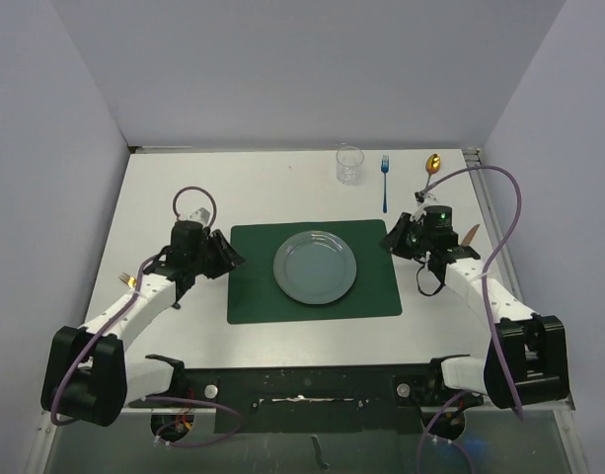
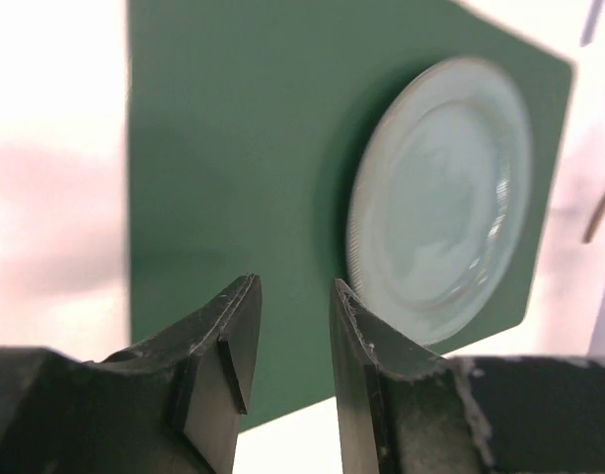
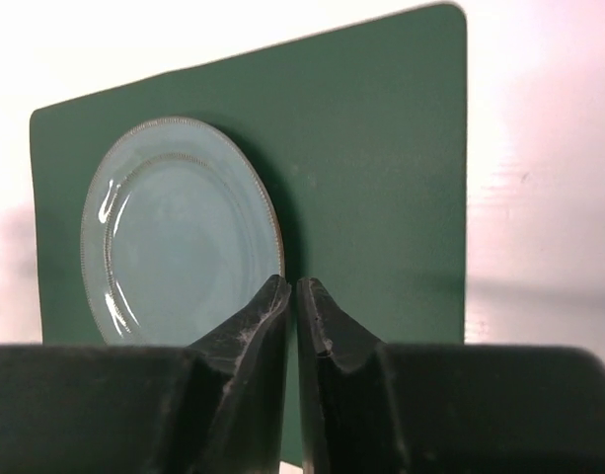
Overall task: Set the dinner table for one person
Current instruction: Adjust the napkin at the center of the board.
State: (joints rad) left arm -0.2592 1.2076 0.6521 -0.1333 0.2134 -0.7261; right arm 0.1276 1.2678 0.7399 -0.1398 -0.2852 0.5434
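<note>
Straightening placemat next, prob.: w/ white matte dinner table (image 1: 233, 188) filling mid-frame under dark green rectangular placemat (image 1: 253, 286) & round pale-blue plate (image 1: 315, 267), right gripper (image 1: 393, 240), nearly clenched on nothing, should open before later reaching upper right for blue fork (image 1: 385, 183); left gripper (image 1: 231, 259) hangs released, empty.

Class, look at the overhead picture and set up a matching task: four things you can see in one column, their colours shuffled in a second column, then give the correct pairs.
Things:
1. dinner table
2. placemat
3. fork
4. spoon

Colours:
a. dark green
b. gold
c. white
d. blue

Pairs: 1-c, 2-a, 3-d, 4-b
</note>
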